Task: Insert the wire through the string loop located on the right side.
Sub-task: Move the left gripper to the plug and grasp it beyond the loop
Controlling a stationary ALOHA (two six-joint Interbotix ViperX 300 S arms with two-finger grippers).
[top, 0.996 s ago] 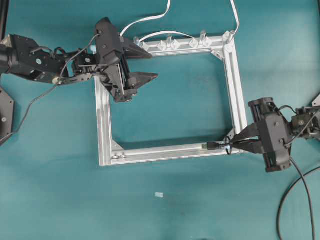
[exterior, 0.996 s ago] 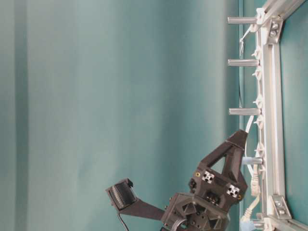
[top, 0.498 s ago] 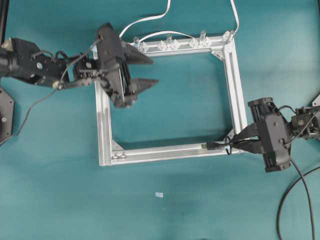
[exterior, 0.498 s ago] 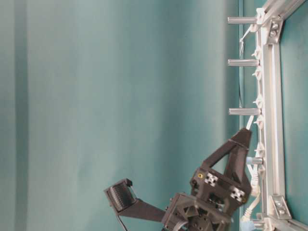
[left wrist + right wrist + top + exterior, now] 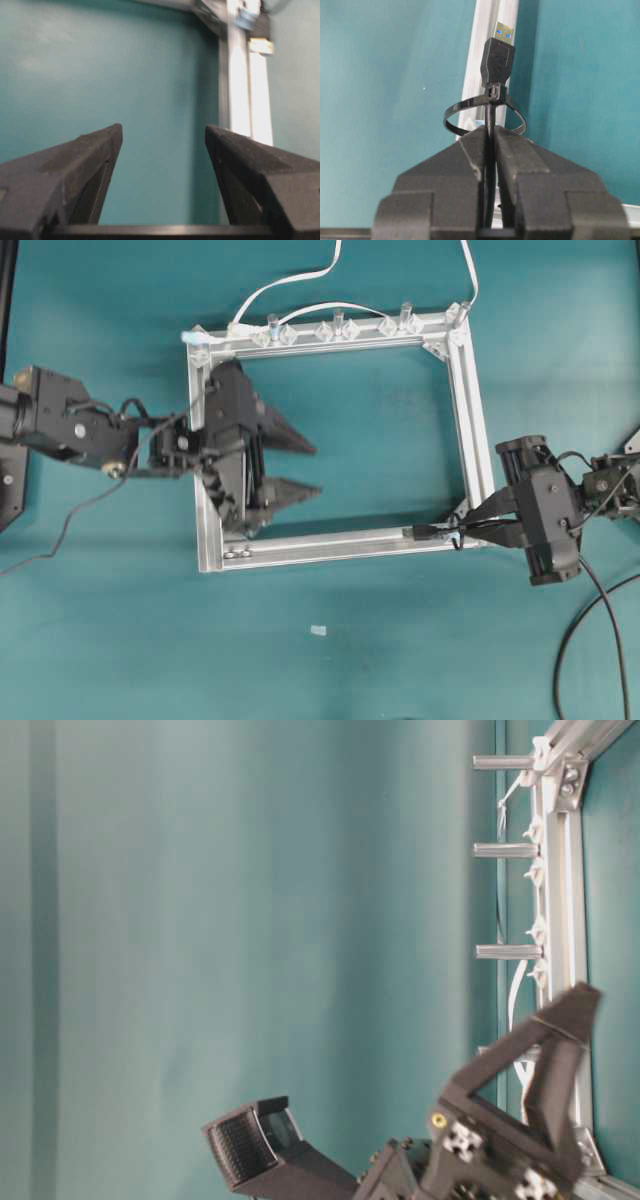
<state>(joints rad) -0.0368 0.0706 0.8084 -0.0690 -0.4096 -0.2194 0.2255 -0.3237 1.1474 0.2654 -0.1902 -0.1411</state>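
The wire (image 5: 490, 130) is a thin black cable ending in a black plug (image 5: 497, 57) with a metal tip. My right gripper (image 5: 490, 131) is shut on the cable just behind the string loop (image 5: 454, 112). The cable runs under the loop's clasp, and the plug lies beyond it, over the frame rail. From overhead the plug (image 5: 425, 532), loop (image 5: 456, 538) and right gripper (image 5: 478, 528) sit at the frame's near right corner. My left gripper (image 5: 318, 469) hangs open and holds nothing, inside the frame's left side; its tips (image 5: 162, 134) are over bare table.
The aluminium frame (image 5: 470, 410) lies flat on the teal table. Clear clips (image 5: 335, 330) and upright pegs (image 5: 505, 850) line its far rail, with white cables (image 5: 290, 280) leading off. A small white scrap (image 5: 319, 629) lies near the front. The right arm's black cable (image 5: 600, 610) loops at the right.
My left arm has swung from the far rail's clips toward the near side of the frame, still open. The right gripper, wire and loop have stayed put.
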